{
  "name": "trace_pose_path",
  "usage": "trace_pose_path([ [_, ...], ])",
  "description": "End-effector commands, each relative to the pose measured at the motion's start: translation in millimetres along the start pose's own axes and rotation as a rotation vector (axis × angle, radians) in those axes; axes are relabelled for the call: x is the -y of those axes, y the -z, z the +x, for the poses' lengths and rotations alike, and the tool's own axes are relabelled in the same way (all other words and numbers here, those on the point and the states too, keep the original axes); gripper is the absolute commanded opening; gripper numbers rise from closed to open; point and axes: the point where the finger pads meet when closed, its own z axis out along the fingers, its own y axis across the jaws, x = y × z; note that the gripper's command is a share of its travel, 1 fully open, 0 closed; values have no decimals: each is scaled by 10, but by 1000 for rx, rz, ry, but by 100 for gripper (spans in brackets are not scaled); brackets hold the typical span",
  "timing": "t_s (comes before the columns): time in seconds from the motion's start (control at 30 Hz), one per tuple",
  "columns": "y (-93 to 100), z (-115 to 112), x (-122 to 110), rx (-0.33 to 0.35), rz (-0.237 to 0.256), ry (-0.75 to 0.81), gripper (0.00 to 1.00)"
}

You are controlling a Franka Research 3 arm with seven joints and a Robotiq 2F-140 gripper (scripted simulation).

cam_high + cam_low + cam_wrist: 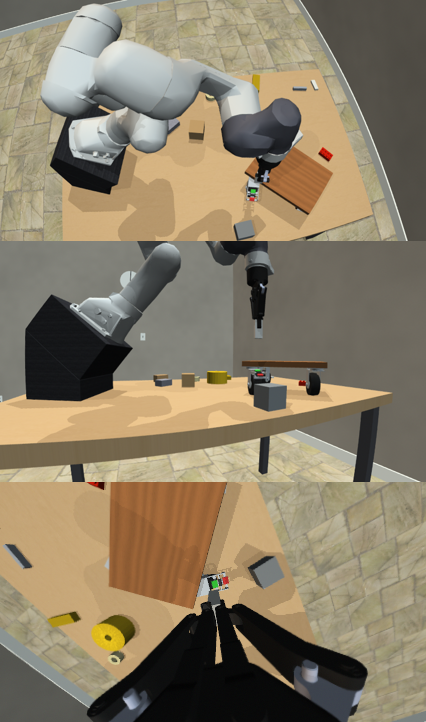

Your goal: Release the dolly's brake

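The dolly is a brown wooden board (294, 175) (284, 364) (160, 532) on black casters, standing on the table. At its near corner a caster (252, 192) (257, 379) sticks out with a brake pedal that has a green end (253, 190) (215, 583) (256, 370) and a red end (251, 199) (225, 581) (259, 374). In the exterior view the green end sits higher than the red end. My gripper (262, 178) (258, 333) (215, 597) is shut on a small grey block. It points straight down, well above the board's corner near the pedal.
A grey cube (244, 229) (270, 396) (266, 572) stands just in front of the caster. A red brick (325, 153), a yellow cylinder (217, 376) (113, 633), a brown box (196, 129) (188, 379) and small blocks lie around. The black robot base (65, 354) is at the left.
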Motion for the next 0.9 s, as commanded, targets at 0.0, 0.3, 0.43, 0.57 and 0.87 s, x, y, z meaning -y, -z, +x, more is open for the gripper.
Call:
trace_pose_path([
  [0.0, -4, -13, 0, 3, 0, 18, 0],
  [0.3, -373, -14, -2, 3, 0, 18, 0],
  [0.43, -402, -16, -2, 3, 0, 18, 0],
  [0.57, -402, -16, -2, 3, 0, 18, 0],
  [0.87, -402, -16, -2, 3, 0, 18, 0],
])
